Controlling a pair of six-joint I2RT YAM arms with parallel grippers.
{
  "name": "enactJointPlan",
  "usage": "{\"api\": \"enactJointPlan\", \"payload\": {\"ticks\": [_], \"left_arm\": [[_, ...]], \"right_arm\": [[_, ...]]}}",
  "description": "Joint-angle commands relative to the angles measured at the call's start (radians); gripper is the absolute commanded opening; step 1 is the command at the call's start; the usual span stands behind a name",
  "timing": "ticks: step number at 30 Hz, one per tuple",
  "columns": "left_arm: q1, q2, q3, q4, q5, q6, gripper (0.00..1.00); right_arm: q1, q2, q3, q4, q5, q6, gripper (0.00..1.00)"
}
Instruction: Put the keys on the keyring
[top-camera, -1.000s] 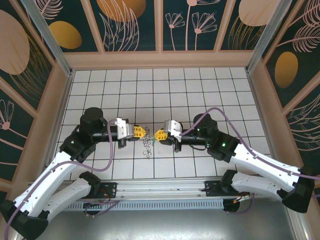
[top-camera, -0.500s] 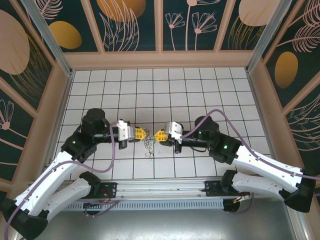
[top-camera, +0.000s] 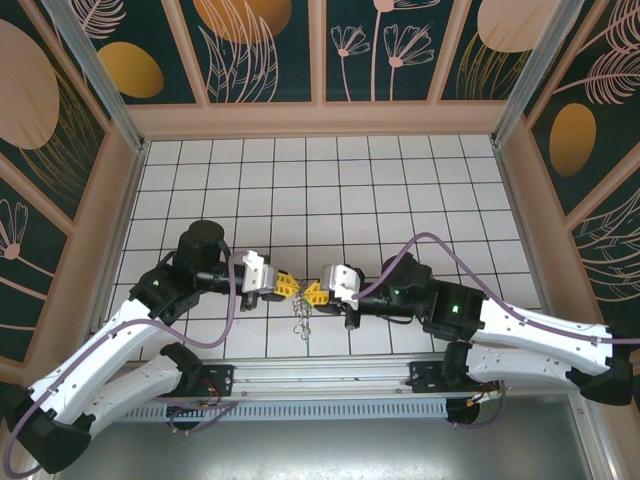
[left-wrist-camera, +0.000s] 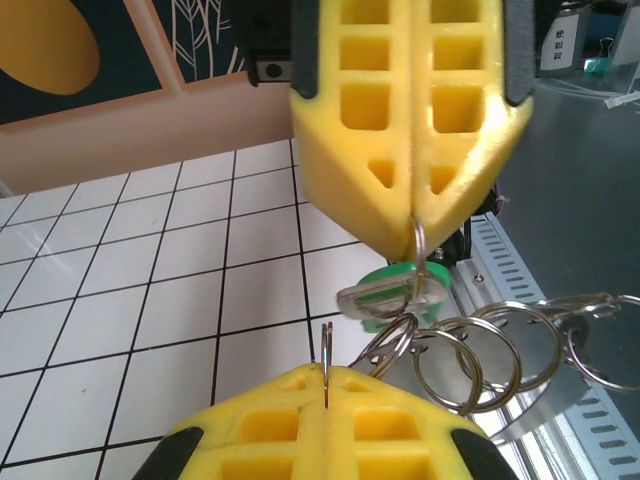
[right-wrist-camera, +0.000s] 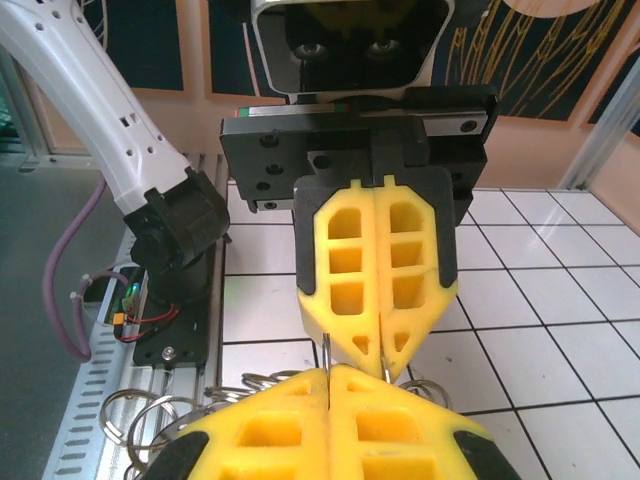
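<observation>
My left gripper and right gripper meet tip to tip above the tiles near the table's front edge, both shut. In the left wrist view the left gripper pinches a thin steel ring of the keyring, seen edge-on. Facing it, the right gripper pinches another ring, from which the keys hang, silvery with a green head. Several linked rings trail to the right. In the right wrist view the right gripper holds a ring edge-on, with the left gripper just beyond. The chain dangles between them.
The white tiled floor stretches behind the grippers, with beige walls around it. A ribbed metal rail and the arm bases lie just below the hanging rings. Purple cables loop over both arms.
Both arms have drawn back toward the near edge and their tips have closed the gap between them, carrying the dangling rings along. Both stay shut.
</observation>
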Motion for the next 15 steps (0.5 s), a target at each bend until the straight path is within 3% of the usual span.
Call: {"api": "enactJointPlan", "payload": {"ticks": [1,9,15], "left_arm": [[-0.009,-0.030,-0.018,0.027,0.034,0.011,0.00],[-0.009,-0.040,-0.020,0.031,0.023,0.015,0.00],[-0.010,-0.045,-0.025,0.037,0.018,0.015,0.00]], "right_arm": [[0.071,-0.018,-0.004,0.017,0.208,0.050,0.00],[0.200,-0.024,-0.057,0.068,0.542,0.065,0.00],[0.207,-0.045,-0.080,0.068,0.553,0.075,0.00]]}}
